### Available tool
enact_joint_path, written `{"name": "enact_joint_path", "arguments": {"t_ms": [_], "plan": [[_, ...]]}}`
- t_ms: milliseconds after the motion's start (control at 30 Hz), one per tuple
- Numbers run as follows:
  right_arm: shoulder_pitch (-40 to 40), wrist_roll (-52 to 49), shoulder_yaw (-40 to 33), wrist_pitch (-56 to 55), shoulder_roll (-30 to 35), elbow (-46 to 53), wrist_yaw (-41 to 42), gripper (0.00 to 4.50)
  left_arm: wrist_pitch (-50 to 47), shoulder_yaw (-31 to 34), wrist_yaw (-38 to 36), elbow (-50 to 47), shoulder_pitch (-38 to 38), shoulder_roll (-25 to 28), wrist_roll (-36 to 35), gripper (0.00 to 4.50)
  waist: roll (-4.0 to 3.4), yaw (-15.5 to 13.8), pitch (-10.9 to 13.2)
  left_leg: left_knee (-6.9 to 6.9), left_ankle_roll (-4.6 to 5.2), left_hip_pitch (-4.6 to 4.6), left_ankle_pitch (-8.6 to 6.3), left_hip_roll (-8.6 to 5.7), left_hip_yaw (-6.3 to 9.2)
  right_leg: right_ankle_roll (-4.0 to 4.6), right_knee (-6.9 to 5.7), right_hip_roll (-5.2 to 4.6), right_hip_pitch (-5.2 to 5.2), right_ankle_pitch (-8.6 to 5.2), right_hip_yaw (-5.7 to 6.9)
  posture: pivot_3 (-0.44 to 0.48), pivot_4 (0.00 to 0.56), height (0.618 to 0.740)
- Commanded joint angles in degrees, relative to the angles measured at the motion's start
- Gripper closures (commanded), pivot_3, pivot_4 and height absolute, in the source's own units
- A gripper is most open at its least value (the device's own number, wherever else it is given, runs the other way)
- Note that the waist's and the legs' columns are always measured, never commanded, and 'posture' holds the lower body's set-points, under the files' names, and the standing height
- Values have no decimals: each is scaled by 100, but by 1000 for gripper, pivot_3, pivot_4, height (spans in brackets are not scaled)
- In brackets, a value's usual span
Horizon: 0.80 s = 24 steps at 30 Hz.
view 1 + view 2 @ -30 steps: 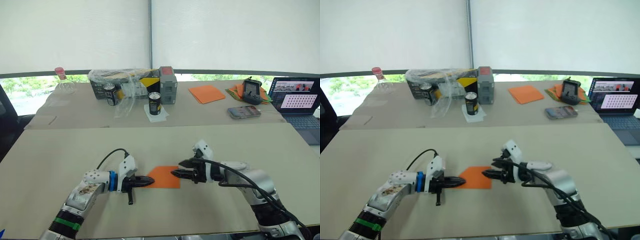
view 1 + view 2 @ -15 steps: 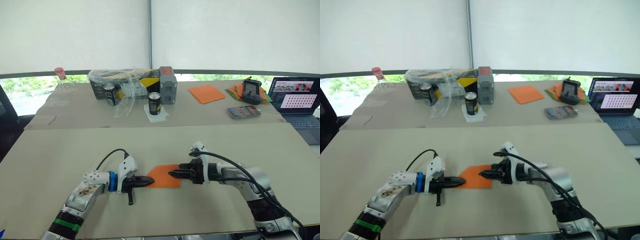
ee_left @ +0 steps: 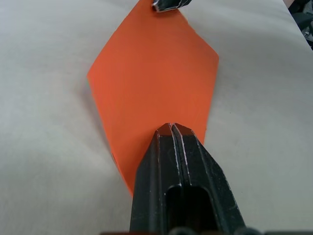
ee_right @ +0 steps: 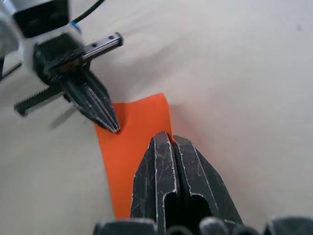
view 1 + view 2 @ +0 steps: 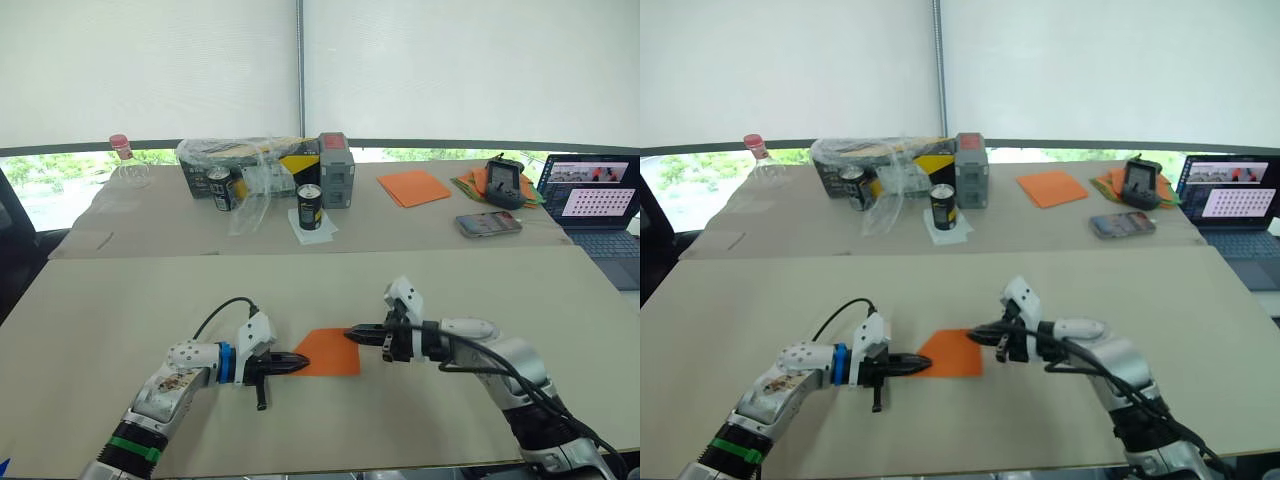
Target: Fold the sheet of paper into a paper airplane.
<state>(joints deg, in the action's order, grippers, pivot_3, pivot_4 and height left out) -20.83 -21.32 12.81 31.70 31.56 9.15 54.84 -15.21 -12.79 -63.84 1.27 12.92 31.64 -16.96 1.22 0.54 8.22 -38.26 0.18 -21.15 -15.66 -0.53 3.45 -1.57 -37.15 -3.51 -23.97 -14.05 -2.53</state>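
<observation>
Both end effectors — left (image 5: 303, 358), right (image 5: 349, 334) — pinch the sheet of paper (image 5: 327, 352).

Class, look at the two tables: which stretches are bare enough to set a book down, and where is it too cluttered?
The near table is bare left of the left claw, right of the right claw, and behind the sheet of paper. The far table is crowded: cans, box, orange stack, phone.

Paper (image 5: 328, 352) on table (image 5: 120, 300), btwn both grippers.
</observation>
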Motion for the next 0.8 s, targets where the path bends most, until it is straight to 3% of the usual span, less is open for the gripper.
{"name": "enact_joint_path", "arguments": {"t_ms": [33,433,800], "plan": [[176,496,112,-1533,243,225,478,4474,-92,-227,-37,208,-72,22,221,4500,0,-4,0,-1,0,0,0,0,0,-1,0,0,0,1,0,0,150,739],[779,2196,604,-4780,564,-343,411,4474,-111,-232,-73,268,7,84,234,4500,0,-11,0,-2,0,6,0,0,-4,-3,2,1,7,1,-2,0,150,739],[711,3034,904,-5607,523,-1073,-33,4474,-162,-230,-96,254,64,126,218,4500,0,-19,0,-3,0,11,0,0,-6,-2,3,1,15,1,-3,0,150,739]]}}
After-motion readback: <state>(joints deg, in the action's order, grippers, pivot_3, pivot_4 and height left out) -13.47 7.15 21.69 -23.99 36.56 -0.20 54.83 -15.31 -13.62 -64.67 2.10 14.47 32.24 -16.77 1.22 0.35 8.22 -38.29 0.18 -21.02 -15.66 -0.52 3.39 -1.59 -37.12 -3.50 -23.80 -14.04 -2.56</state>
